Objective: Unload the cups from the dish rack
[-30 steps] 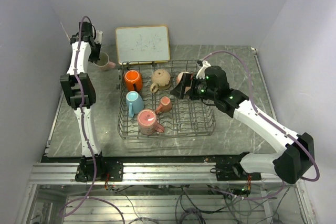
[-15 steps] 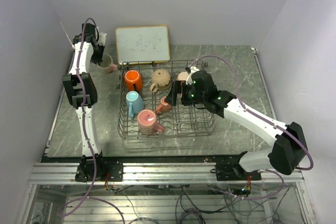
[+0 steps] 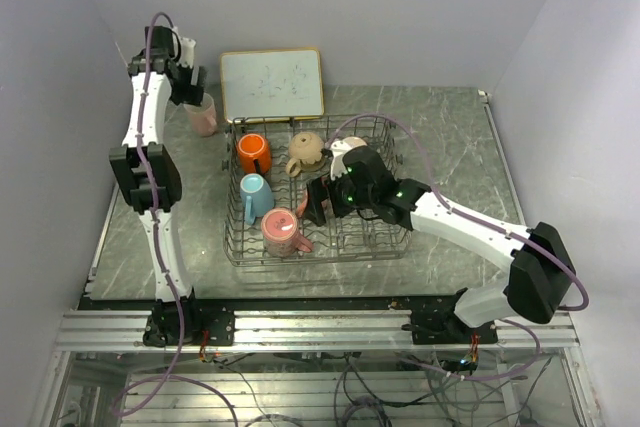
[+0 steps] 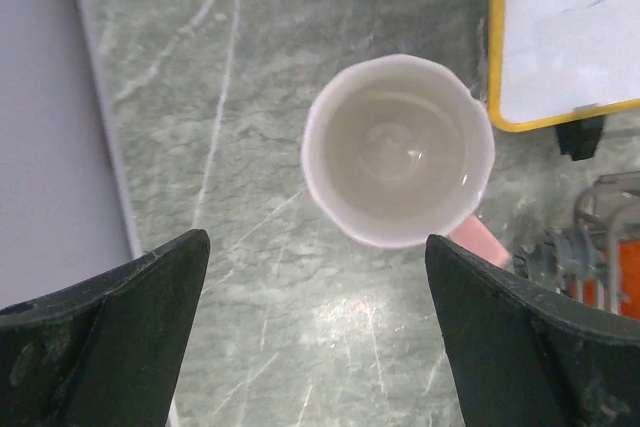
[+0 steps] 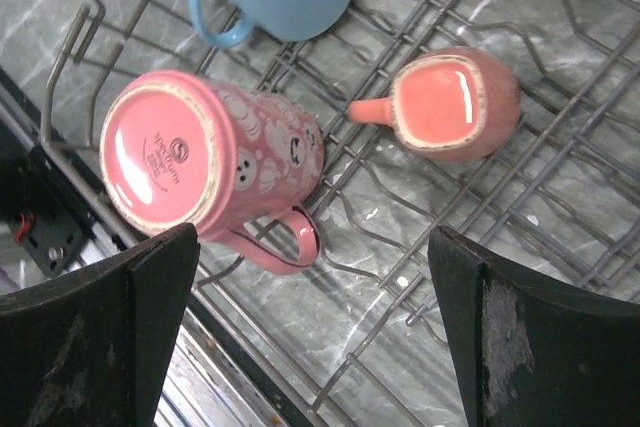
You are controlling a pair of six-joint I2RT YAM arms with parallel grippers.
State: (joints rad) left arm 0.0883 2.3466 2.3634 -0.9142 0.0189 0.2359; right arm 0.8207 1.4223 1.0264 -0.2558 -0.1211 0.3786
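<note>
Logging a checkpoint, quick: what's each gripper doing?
Left gripper: open, empty, over the pale pink cup on the table.
Right gripper: open, empty, over the dish rack.

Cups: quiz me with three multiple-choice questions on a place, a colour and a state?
1. Where is the cup outside the rack? A) on the table by the whiteboard B) on the whiteboard C) at the table's near edge
2. The cup in the rack's far-left corner is: A) blue B) orange C) tan
3. The left fingers are: A) shut on a cup B) open above a cup C) shut, empty
Answers: 1 A, left of the whiteboard; 2 B, plainly orange; 3 B, wide apart over the upright cup.
</note>
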